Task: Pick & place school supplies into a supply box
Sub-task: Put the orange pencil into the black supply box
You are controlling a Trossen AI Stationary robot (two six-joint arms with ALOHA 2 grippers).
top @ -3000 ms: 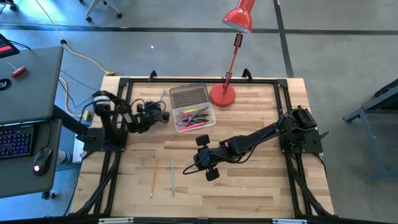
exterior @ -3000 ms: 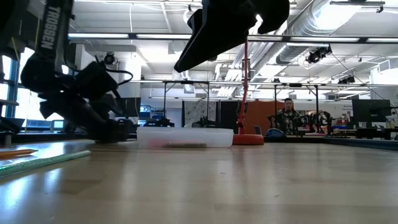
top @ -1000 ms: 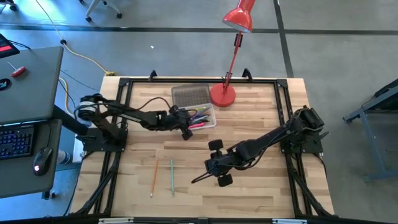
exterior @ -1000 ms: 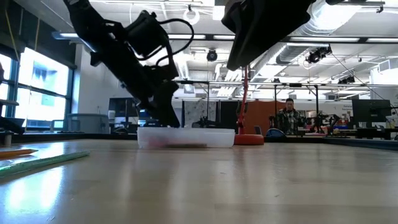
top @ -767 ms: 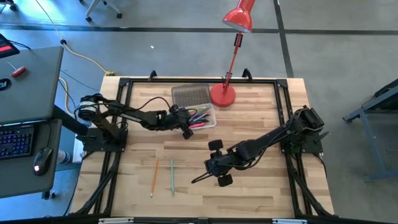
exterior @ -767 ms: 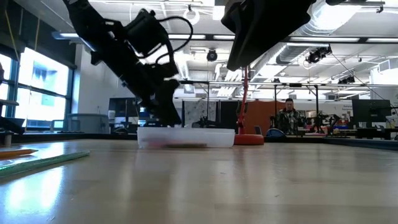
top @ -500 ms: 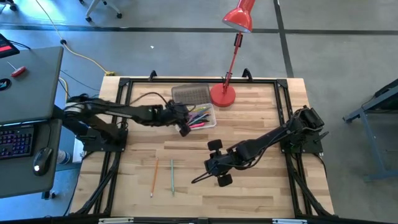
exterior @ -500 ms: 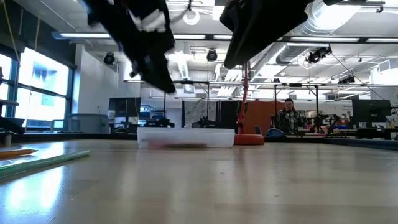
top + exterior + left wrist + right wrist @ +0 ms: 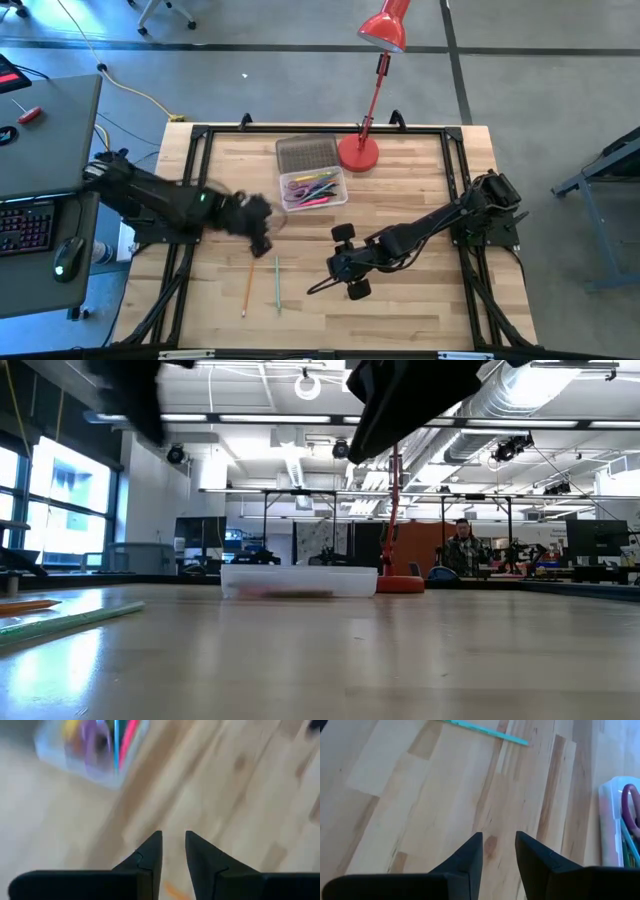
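Two pencils (image 9: 262,282) just beside released left pincer (image 9: 262,243), supply box (image 9: 313,189) near

1. Light wooden slat table (image 9: 400,310), black frame along edges.
2. Far centre: clear supply box (image 9: 313,190) flat on top, lid (image 9: 306,155) open toward far side.
3. Just right of box: red lamp base (image 9: 358,152).
4. Near left: orange pencil (image 9: 247,284) and green pencil (image 9: 277,282), side by side, apart.
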